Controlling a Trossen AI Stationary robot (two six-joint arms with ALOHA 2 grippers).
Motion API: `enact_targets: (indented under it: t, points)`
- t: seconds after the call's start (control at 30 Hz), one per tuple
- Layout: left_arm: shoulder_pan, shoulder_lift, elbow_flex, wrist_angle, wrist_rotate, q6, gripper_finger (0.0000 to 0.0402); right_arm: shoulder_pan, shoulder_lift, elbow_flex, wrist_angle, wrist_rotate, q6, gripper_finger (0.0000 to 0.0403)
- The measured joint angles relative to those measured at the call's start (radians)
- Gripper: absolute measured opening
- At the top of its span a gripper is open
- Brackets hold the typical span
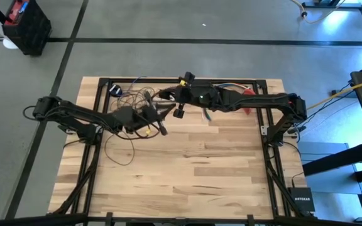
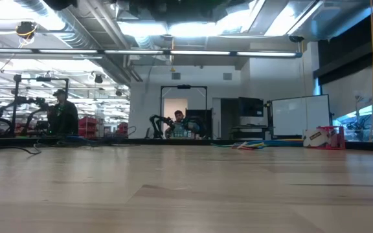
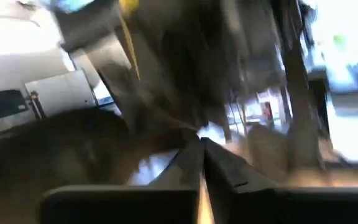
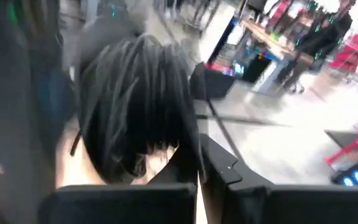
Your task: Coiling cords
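1. High view: the cords point(image 1: 131, 100) lie as a loose tangle of thin dark wire loops at the far left of the wooden table point(image 1: 187, 169), with one loop trailing toward the near edge and a small dark puck point(image 1: 115, 90) at the far end. The left gripper point(image 1: 163, 131) points right, just beside the tangle's right edge; the right gripper point(image 1: 163, 95) reaches in from the right to the same spot. Both sit near the wire, the left arm lying partly over it.
2. Low view: smooth pale planks show, with dark wires at the left, coloured wires and a white-and-red object at the far right, and the room and seated people behind; neither arm is clearly in sight.
3. Left wrist view: the left gripper's fingers point(image 3: 188, 165) are pressed together; I cannot tell whether any wire is caught between them.
4. Right wrist view: the right gripper point(image 4: 199, 168) is clenched too, with a dark fan of fine strands, probably the cords, just beyond its tips.
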Motion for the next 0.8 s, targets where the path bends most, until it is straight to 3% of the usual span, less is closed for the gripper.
enact_targets:
  t: [0.27,0.8]
  points:
    - [-0.04,-0.042,-0.005,-0.015,-0.003,0.046,0.0,0.003,-0.021,0.008,0.002,-0.034,-0.005,0.0001]
    - [0.011,-0.04,-0.002,-0.135,-0.004,0.017,0.0,0.001,-0.077,0.002,-0.014,-0.081,0.02,0.0001]
